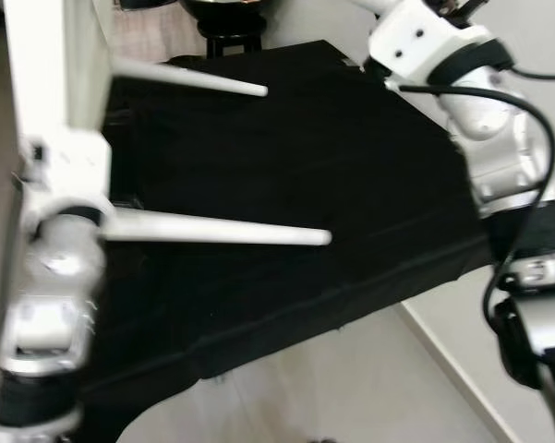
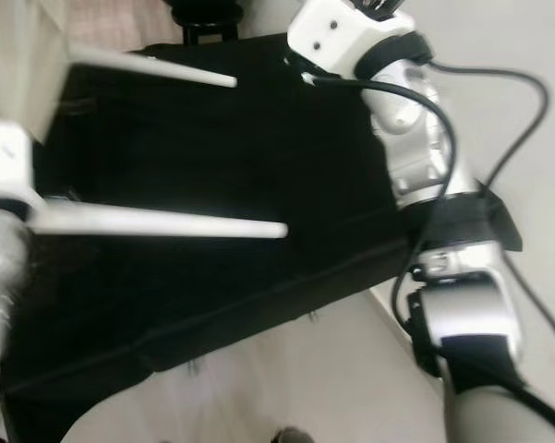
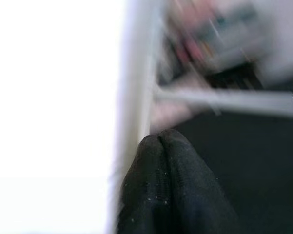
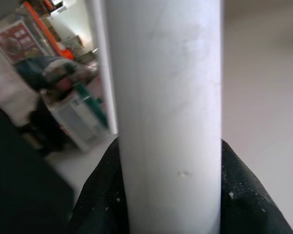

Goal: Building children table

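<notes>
A: Where is the children's table [image 1: 60, 92] seen?
B: It is tipped on its side at the robot's left, above a black cloth [image 1: 286, 175]. The white tabletop edge is seen standing up along the left border of the eye views. Two white legs [image 1: 217, 231] are seen sticking out sideways over the cloth, one nearer, one farther [image 1: 194, 78].

A: Left gripper [image 3: 158, 141] state?
B: In the left wrist view the two black fingers are seen pressed together, tips touching, right against the white edge of the tabletop. Whether the edge is actually pinched cannot be told; the frame is blurred. One leg [image 3: 224, 100] is seen jutting away from that edge.

A: Right gripper [image 4: 170, 195]?
B: Clamped around a white leg [image 4: 166, 97]. In the right wrist view the round white tube is seen running between the black fingers [image 4: 248, 195], with pads on both sides of it.

A: Right arm position?
B: The right arm [image 2: 416, 157] is raised at the right side of the cloth, reaching up toward the top of the view. A black cable [image 2: 499, 101] is looped beside it.

A: Surroundings?
B: Pale floor [image 1: 351, 378] is seen below the cloth's near edge. A dark stand [image 1: 226, 28] is seen beyond the far edge. Blurred colourful clutter is visible in both wrist views.
</notes>
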You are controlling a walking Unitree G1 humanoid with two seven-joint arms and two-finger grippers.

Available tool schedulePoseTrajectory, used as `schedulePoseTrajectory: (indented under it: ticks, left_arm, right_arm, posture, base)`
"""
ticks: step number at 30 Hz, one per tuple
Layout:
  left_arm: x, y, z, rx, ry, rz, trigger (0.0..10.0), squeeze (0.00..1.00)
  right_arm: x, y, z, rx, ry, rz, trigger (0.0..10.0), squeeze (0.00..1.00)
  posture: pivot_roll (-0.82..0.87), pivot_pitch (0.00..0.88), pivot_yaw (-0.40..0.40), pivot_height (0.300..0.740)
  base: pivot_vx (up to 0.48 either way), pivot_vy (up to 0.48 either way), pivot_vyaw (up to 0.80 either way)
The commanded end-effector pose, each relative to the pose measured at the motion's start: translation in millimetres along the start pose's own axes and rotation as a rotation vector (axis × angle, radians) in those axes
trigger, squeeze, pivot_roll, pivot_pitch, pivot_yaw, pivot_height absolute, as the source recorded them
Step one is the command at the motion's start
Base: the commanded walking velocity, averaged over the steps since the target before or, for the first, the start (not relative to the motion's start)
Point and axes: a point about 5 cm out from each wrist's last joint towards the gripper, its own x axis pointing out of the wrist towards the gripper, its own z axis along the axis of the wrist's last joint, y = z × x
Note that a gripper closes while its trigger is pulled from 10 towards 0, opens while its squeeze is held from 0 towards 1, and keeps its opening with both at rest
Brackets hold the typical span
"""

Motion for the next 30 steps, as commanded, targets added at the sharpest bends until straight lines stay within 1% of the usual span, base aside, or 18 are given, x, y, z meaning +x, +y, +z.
schedulePoseTrajectory:
  ticks: [1,2,5,7,8,11,12,14,17,18,19,21,22,23,24,25,26,30]
  left_arm:
    - [13.7,70.7,33,0.044,-0.121,0.244,10.0,0.00]
    - [25.8,76.3,54,0.052,-0.186,0.210,10.0,0.00]
    - [32.4,79.8,67,0.058,-0.225,0.189,10.0,0.00]
    - [49.4,79.2,100,0.029,-0.314,0.113,10.0,0.00]
    - [49.4,79.2,100,0.029,-0.314,0.113,10.0,0.00]
    - [66.4,54.1,129,-0.085,-0.384,-0.062,10.0,0.00]
    - [66.4,54.1,129,-0.085,-0.384,-0.062,10.0,0.00]
    - [65.6,22.4,125,-0.181,-0.356,-0.230,10.0,0.00]
    - [61.0,6.9,119,-0.199,-0.344,-0.293,10.0,0.00]
    - [52.2,-12.9,110,-0.224,-0.320,-0.386,10.0,0.00]
    - [44.9,-25.5,104,-0.235,-0.307,-0.445,10.0,0.00]
    - [44.9,-25.5,104,-0.235,-0.307,-0.445,10.0,0.00]
    - [35.2,-40.5,95,-0.276,-0.268,-0.525,10.0,0.00]
    - [35.2,-40.5,95,-0.276,-0.268,-0.525,10.0,0.00]
    - [24.6,-53.4,82,-0.334,-0.221,-0.583,10.0,0.10]
    - [16.9,-61.0,72,-0.383,-0.179,-0.607,10.0,0.75]
    - [7.8,-66.9,63,-0.420,-0.149,-0.633,10.0,1.00]
    - [-1.4,-71.1,55,-0.469,-0.124,-0.658,10.0,1.00]
  right_arm:
    - [-66.5,74.9,-113,0.159,0.605,0.241,0.0,0.00]
    - [-75.0,85.7,-119,0.220,0.664,0.233,0.0,0.00]
    - [-80.7,92.6,-123,0.258,0.703,0.227,0.0,0.00]
    - [-97.8,109.1,-134,0.336,0.815,0.207,0.0,0.00]
    - [-97.8,109.1,-134,0.336,0.815,0.207,0.0,0.00]
    - [-115.6,124.9,-144,0.346,0.909,0.174,0.0,0.00]
    - [-115.6,124.9,-144,0.346,0.909,0.174,0.0,0.00]
    - [-119.8,132.1,-144,0.313,0.921,0.164,0.0,0.00]
    - [-120.6,134.2,-144,0.260,0.928,0.174,0.0,0.00]
    - [-121.2,134.8,-145,0.234,0.930,0.175,0.9,0.00]
    - [-122.4,134.7,-147,0.200,0.940,0.181,3.7,0.00]
    - [-122.4,134.7,-147,0.200,0.940,0.181,3.7,0.00]
    - [-124.1,133.2,-149,0.191,0.953,0.166,9.3,0.00]
    - [-124.1,133.2,-149,0.191,0.953,0.166,9.3,0.00]
    - [-123.9,133.5,-148,0.216,0.949,0.140,10.0,1.00]
    - [-122.1,133.6,-146,0.229,0.928,0.119,10.0,1.00]
    - [-118.6,132.3,-141,0.240,0.881,0.091,10.0,1.00]
    - [-113.2,129.0,-132,0.257,0.800,0.053,10.0,1.00]
  posture:
    - [-0.05,0.095,0.047,0.740]
    - [-0.04,0.091,0.049,0.740]
    - [-0.04,0.090,0.049,0.740]
    - [-0.02,0.083,0.060,0.740]
    - [-0.02,0.083,0.060,0.740]
    - [-0.01,0.088,0.080,0.740]
    - [-0.01,0.088,0.080,0.740]
    - [-0.02,0.092,0.087,0.740]
    - [-0.02,0.097,0.088,0.740]
    - [-0.02,0.098,0.090,0.740]
    - [-0.02,0.099,0.090,0.740]
    - [-0.02,0.099,0.090,0.740]
    - [-0.02,0.103,0.086,0.740]
    - [-0.02,0.103,0.086,0.740]
    - [-0.02,0.105,0.081,0.740]
    - [-0.02,0.105,0.081,0.740]
    - [-0.02,0.107,0.079,0.740]
    - [-0.03,0.110,0.079,0.740]
  base:
    - [0.000,0.000,0.00]
    - [0.000,0.000,0.00]
    - [0.000,0.000,0.00]
    - [0.000,0.000,0.00]
    - [0.000,0.000,0.00]
    - [0.000,0.000,0.00]
    - [0.000,0.000,0.00]
    - [0.000,0.000,0.00]
    - [0.000,0.000,0.00]
    - [0.000,0.000,0.00]
    - [0.000,0.000,0.00]
    - [0.000,0.000,0.00]
    - [0.000,0.000,0.00]
    - [0.000,0.000,0.00]
    - [0.000,0.000,0.00]
    - [0.000,0.000,0.00]
    - [0.000,0.000,0.00]
    - [0.000,0.000,0.00]
